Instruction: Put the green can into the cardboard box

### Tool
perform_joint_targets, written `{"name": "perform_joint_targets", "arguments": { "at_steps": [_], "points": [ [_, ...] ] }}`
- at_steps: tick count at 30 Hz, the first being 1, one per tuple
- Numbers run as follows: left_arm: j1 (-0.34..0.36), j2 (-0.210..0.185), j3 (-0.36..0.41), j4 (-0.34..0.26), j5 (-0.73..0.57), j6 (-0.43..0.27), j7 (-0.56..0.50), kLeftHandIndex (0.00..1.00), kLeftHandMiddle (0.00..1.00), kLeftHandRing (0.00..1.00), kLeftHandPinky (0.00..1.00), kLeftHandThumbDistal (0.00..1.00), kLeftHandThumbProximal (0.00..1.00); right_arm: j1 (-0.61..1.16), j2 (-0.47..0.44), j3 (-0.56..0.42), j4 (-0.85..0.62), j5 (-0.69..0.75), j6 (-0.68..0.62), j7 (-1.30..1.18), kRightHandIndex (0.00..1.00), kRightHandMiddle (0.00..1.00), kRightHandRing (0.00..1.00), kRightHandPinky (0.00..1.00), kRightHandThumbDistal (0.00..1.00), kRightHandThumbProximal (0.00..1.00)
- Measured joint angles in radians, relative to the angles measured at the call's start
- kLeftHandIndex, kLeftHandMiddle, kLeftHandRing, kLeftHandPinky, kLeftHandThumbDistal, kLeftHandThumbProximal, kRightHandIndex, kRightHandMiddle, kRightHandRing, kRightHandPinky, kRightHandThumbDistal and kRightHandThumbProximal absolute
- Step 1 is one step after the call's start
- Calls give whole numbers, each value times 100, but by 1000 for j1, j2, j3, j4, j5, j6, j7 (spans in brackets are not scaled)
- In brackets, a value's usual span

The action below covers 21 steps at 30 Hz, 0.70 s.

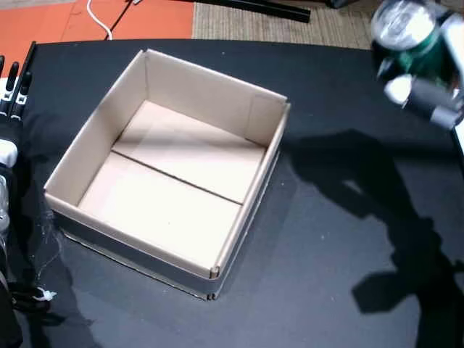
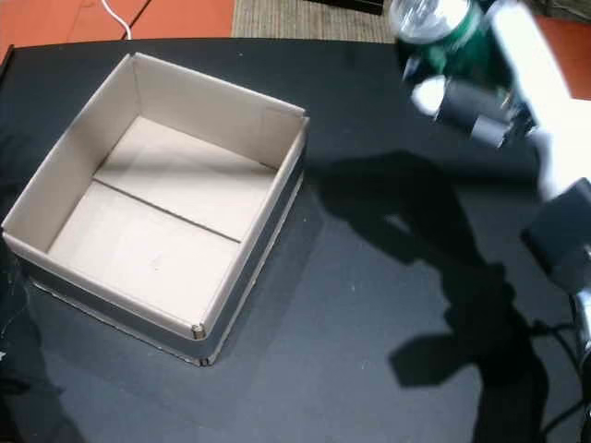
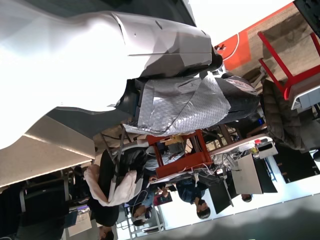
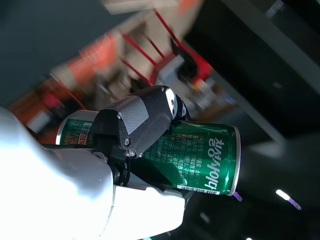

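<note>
a black tabletop [image 1: 341,275] fills both head views, with orange floor [image 1: 109,18] and a woven mat [image 1: 290,25] along the top edge and a white cable [image 1: 98,18] at the upper left. the left wrist view, turned upside down, shows a workshop with red frames, desks and seated people in the lower half.

the green can [image 4: 200,157] carries white korean lettering and a barcode; the small print is too fine to read. in the right wrist view it lies sideways at centre frame, with the fingers [image 4: 145,117] of the right hand [image 1: 424,80] clamped around it. in both head views the can [image 2: 448,37] is held high in the upper right corner, off the tabletop and well apart from the cardboard box [image 1: 94,130].

the box sits open-topped at centre left, nothing inside, its flaps meeting in a seam. bare black surface lies between box and can, crossed by the arm's shadow.

the left hand [image 1: 11,94] is at the left edge, fingers straight and apart, holding nothing.
</note>
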Motion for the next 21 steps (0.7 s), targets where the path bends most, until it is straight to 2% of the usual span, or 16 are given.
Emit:
{"name": "perform_joint_targets", "arguments": {
  "at_steps": [3,5,9,12,13,16,19,21],
  "points": [
    [0,-2,1,0,-1,-3,8,38,46,57,82,0,96,-50,-16,-13,-1,-72,-39,-87,0,0,3,25,4,0],
    [0,-3,1,0,-1,-3,8,38,47,57,84,0,99,-78,-38,-14,-8,-158,-39,-173,0,0,3,27,8,0],
    [0,-3,-1,0,0,-3,4,37,45,55,82,0,98,-160,-92,-8,0,-293,-28,-335,0,0,2,29,0,0],
    [0,-4,-1,0,0,-3,6,37,42,52,82,0,98,-237,-124,16,9,-363,0,-444,0,0,3,30,4,0],
    [0,-5,-1,0,0,-3,5,38,42,51,82,0,99,-260,-131,29,11,-383,15,-473,0,0,3,31,3,4],
    [0,-6,1,1,-1,-3,5,40,42,50,81,0,100,-336,-134,76,40,-412,41,-513,0,0,2,32,7,5],
    [-1,-13,1,2,0,-3,5,41,41,49,80,0,99,-422,-130,122,95,-411,48,-481,0,0,9,33,7,0],
    [-1,-16,1,2,0,-3,5,41,40,49,81,0,98,-477,-119,151,127,-402,63,-429,0,0,8,33,9,0]
  ]
}}
